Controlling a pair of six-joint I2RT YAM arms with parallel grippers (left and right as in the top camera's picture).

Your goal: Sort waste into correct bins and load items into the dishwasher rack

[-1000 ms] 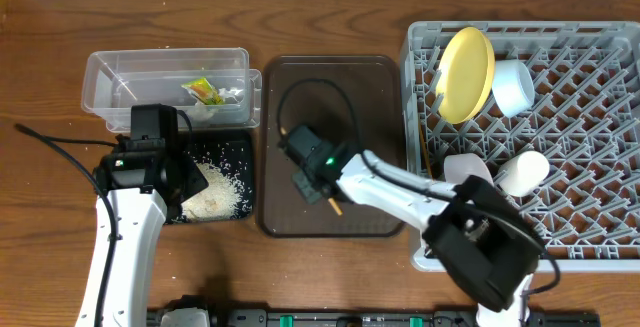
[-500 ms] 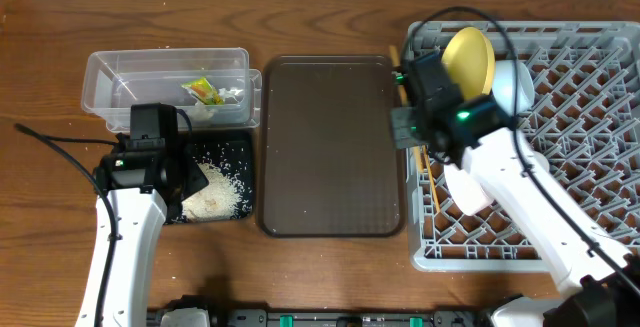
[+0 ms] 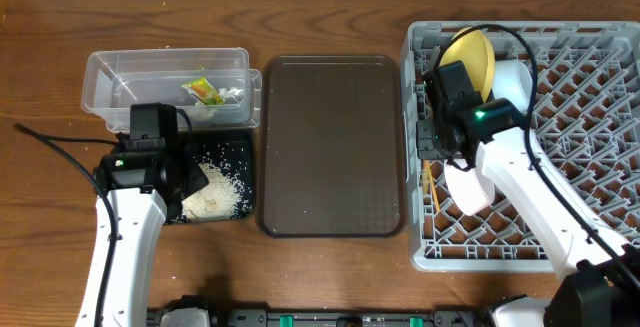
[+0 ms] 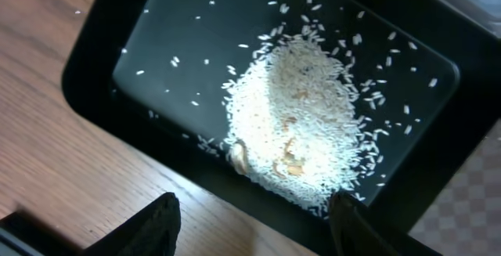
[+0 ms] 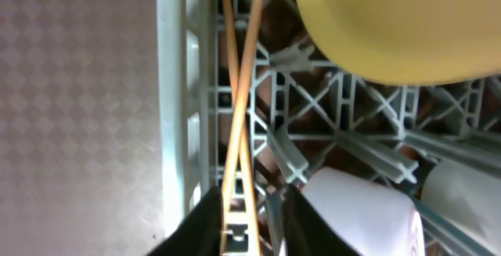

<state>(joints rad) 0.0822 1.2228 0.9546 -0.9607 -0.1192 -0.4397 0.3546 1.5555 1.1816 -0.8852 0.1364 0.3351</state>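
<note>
wooden chopsticks point(image 5: 237, 91) now lie crossed in the left edge channel of the dishwasher rack point(image 3: 600, 29), just beside the yellow plate point(image 3: 478, 55). a second ago my right gripper point(image 5: 252, 226) had one of them over the brown tray point(image 3: 330, 147). its fingers stand either side of the sticks; i cannot tell if they pinch. my left gripper point(image 4: 254, 228) hangs spread and empty above the rice point(image 4: 305, 123) in the black tray point(image 4: 156, 45). i judge the loading is nearly finished.
</note>
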